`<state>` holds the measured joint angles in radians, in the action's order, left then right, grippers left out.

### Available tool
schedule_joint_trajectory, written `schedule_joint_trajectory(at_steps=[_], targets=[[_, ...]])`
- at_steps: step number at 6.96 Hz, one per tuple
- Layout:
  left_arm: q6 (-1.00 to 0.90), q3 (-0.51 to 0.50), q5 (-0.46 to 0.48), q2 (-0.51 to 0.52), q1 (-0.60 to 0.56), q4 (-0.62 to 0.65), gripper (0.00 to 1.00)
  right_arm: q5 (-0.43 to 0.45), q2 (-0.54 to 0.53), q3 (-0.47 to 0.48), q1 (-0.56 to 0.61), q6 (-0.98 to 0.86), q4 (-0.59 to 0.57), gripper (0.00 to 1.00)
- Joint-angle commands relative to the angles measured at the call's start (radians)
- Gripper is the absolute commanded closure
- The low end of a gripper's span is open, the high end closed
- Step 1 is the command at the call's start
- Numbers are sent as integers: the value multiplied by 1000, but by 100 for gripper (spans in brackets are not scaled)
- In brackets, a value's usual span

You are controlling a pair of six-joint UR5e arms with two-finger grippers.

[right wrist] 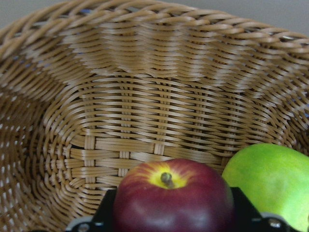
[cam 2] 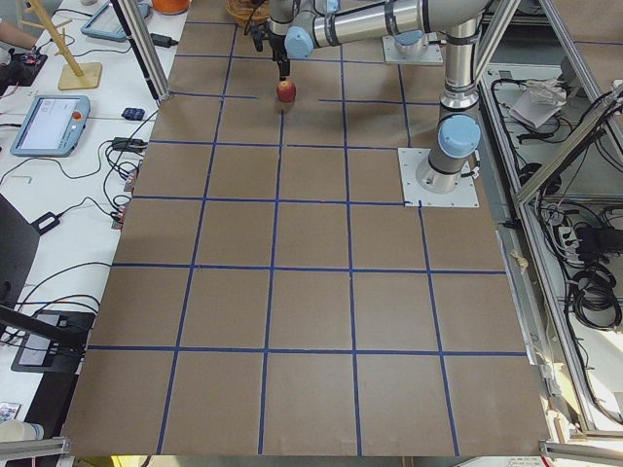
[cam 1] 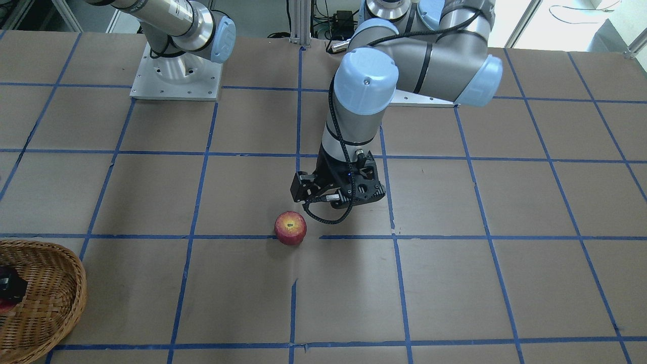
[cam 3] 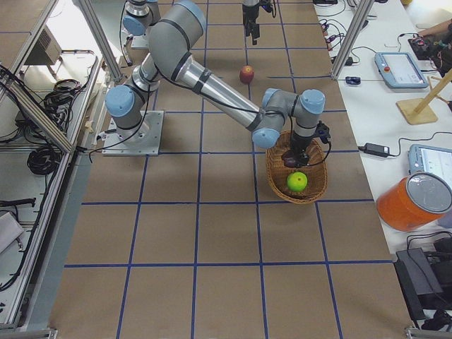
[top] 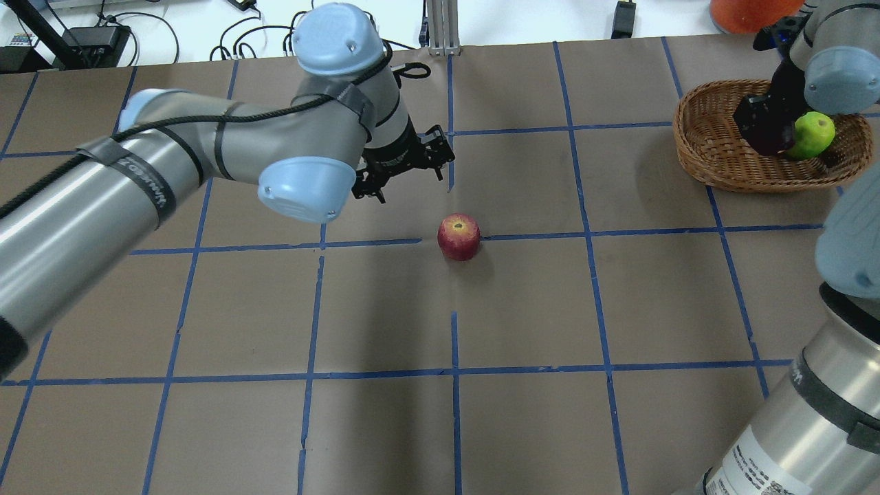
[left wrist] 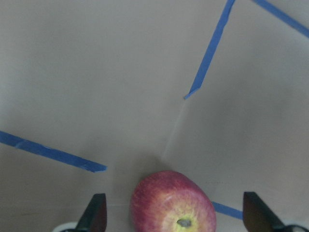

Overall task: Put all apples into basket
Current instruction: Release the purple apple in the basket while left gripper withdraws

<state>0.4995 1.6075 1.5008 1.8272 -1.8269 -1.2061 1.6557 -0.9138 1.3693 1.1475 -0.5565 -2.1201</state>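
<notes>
Two apples are being kept in the basket (right wrist: 120, 96) (maroon apple (right wrist: 174, 193) pinched by right gripper (right wrist: 173, 215), green apple (right wrist: 270, 179) at its 3 o'clock); red apple (left wrist: 171, 198) is near and below spread left gripper (left wrist: 176, 215).

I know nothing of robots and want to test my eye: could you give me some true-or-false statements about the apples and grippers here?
1. The red apple lies on the table, outside the basket. True.
2. The green apple is on the table too. False: it lies in the basket.
3. The left gripper is shut on the red apple. False: it is open and not touching the apple.
4. The right gripper holds the maroon apple in the basket. True.
</notes>
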Motion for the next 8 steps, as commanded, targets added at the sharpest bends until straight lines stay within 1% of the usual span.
schedule_joint_trajectory(at_steps=[1, 2, 3, 4, 5, 6, 7, 8], targets=[[-285, -49, 15, -142, 82, -272, 0, -7, 9, 11, -12, 0, 0, 0], [-368, -48, 33, -204, 156, -385, 0, -2, 0, -4, -12, 1, 17, 0], [-434, -46, 36, -265, 205, -427, 0, -2, -19, -2, -9, 1, 37, 0], [-452, -25, 36, -293, 215, -420, 0, -8, -67, -7, 4, 1, 108, 0], [-453, -24, 36, -302, 218, -411, 0, -34, -130, -10, 36, 1, 208, 0], [-454, -23, 64, -312, 213, -412, 0, -37, -213, -4, 114, 25, 306, 0], [-454, -26, 131, -302, 224, -408, 0, -51, -282, 8, 183, 109, 394, 0], [-449, -35, 130, -293, 222, -405, 0, -94, -313, 37, 254, 171, 400, 0]])
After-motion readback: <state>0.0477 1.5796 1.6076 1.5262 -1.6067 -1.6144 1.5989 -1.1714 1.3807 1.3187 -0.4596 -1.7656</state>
